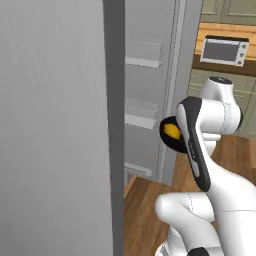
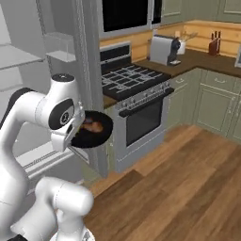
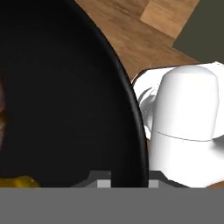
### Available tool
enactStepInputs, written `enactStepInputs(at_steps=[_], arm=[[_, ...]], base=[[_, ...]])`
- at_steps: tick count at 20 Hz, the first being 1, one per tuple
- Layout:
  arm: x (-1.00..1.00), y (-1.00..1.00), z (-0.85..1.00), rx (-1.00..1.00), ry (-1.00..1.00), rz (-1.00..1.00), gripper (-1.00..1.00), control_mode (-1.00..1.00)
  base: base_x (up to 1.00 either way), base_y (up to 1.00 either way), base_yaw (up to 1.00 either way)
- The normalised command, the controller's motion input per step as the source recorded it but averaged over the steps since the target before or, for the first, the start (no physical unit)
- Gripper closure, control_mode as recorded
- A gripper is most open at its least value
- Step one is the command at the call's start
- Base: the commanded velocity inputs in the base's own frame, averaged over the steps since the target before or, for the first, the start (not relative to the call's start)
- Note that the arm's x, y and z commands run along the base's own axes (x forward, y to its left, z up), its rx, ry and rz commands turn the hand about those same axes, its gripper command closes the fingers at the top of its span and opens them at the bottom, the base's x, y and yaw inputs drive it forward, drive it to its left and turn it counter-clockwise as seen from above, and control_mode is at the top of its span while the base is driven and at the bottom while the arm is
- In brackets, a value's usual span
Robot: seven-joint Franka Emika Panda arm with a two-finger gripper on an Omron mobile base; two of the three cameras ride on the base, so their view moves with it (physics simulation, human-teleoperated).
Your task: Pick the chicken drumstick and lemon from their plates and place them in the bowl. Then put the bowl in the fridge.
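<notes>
Hand view: my end effector [image 3: 127,180] pinches the bowl [image 3: 65,100] by its rim. Bowl, carrying lemon [image 1: 171,131] and drumstick [image 2: 92,125], hangs just outside the open fridge [image 1: 145,90]; I'd keep it level going in.

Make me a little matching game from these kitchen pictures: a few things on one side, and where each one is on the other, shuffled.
Things:
1. lemon
2. bowl
3. toaster oven
4. knife block

Places:
A. counter beyond the arm, left base view
B. inside the bowl
C. far counter, right base view
D. held up at the open fridge

Pairs: 1-B, 2-D, 3-A, 4-C
</notes>
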Motion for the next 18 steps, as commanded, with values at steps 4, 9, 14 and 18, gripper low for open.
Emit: enactStepInputs(at_steps=[4,9,14,18], arm=[[0.00,0.00,0.00,0.00,0.00,0.00,1.00,1.00],[0.00,0.00,0.00,0.00,0.00,0.00,1.00,1.00],[0.00,0.00,0.00,0.00,0.00,0.00,1.00,1.00],[0.00,0.00,0.00,0.00,0.00,0.00,1.00,1.00]], base=[[-0.50,0.00,0.56],[-0.30,0.00,0.65],[-0.20,-0.38,0.73],[-0.04,-0.84,0.70]])
